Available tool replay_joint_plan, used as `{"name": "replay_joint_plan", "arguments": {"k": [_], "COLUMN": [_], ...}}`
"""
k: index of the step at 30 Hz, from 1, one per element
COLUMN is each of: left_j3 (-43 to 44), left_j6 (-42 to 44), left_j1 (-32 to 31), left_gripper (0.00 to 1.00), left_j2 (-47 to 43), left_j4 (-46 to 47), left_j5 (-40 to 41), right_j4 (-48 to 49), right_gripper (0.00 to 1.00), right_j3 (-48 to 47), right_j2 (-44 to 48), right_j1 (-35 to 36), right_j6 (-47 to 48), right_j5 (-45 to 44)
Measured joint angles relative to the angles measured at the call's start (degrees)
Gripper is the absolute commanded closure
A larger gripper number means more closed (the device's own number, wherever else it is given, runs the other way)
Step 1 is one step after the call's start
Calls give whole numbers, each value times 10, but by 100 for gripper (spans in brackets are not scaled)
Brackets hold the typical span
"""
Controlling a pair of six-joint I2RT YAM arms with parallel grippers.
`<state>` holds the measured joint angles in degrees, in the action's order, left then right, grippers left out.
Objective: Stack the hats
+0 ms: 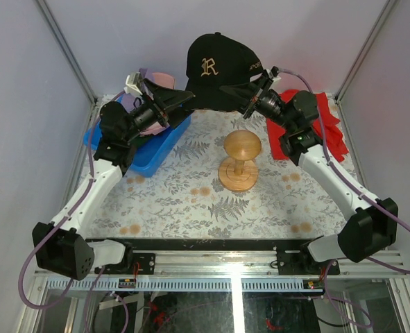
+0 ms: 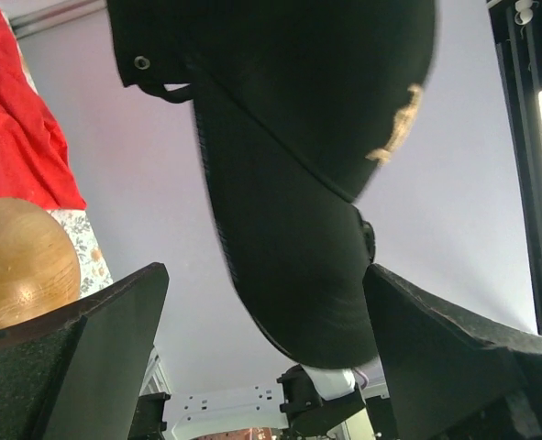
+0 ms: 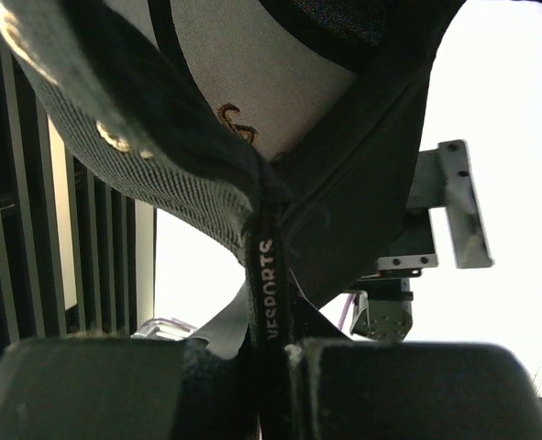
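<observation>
A black cap with a gold emblem hangs in the air above the back of the table, between both grippers. My right gripper is shut on the cap's edge; in the right wrist view a black band with white lettering is pinched between the pads. My left gripper is open, and the cap's brim hangs between its spread fingers. A pink cap and a bit of lavender cap show behind the left arm. A bit of the dark green-black cap shows under the pink cap.
A round wooden stand is at the table's middle, also in the left wrist view. A blue tray lies under the left arm. A red cloth lies at the back right. Grey walls close in the sides and back.
</observation>
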<state>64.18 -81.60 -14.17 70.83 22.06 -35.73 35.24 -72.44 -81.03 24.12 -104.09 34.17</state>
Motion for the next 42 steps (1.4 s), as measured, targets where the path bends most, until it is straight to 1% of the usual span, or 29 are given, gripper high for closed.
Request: {"name": "replay_joint_plan", "arguments": {"k": [6, 9, 10, 14, 16, 18, 19, 20, 21, 22, 24, 25, 28, 32, 37, 40, 42], "left_j3": [14, 31, 37, 66, 72, 72, 72, 72, 72, 72, 72, 72, 82, 108, 113, 115, 115], "left_j6": [0, 0, 0, -3, -7, -22, -30, -38, -44, -45, -43, -38, -5, 52, 85, 121, 134], "left_j1": [-13, -14, -14, -16, -15, -14, -13, -13, -13, -13, -15, -16, -23, -31, -31, -28, -26], "left_gripper": [13, 18, 23, 64, 79, 98, 100, 100, 100, 100, 100, 100, 100, 100, 100, 100, 100], "left_j2": [33, 44, 49, 77, 85, 89, 89, 89, 88, 86, 83, 82, 72, 53, 20, 15, 21], "left_j4": [7, 11, 12, 16, 24, 36, 40, 45, 50, 51, 45, 37, -5, -79, -107, -120, -132], "left_j5": [6, 12, 14, 17, 20, 26, 28, 32, 33, 34, 39, 42, 58, 92, 162, 216, 239], "right_j4": [14, 23, 29, 42, 47, 50, 50, 50, 50, 49, 43, 35, -31, -99, -155, -167, -168], "right_gripper": [100, 100, 100, 100, 100, 100, 100, 99, 93, 85, 64, 59, 50, 47, 44, 44, 44], "right_j3": [0, 2, 6, 29, 40, 50, 54, 57, 61, 63, 62, 61, 59, 62, 84, 92, 94], "right_j2": [0, 0, 1, 7, 8, 8, 8, 8, 8, 8, 10, 12, 22, 51, 126, 156, 168], "right_j1": [11, 15, 17, 19, 17, 10, 7, 4, 1, -3, -10, -13, -21, -21, -20, 1, 32], "right_j6": [-8, -14, -17, -26, -32, -37, -38, -38, -38, -37, -24, -17, 32, 74, 101, 102, 103], "right_j5": [-3, 0, 0, -2, -5, -5, 0, 5, 13, 21, 32, 35, 32, 8, -27, -52, -74]}}
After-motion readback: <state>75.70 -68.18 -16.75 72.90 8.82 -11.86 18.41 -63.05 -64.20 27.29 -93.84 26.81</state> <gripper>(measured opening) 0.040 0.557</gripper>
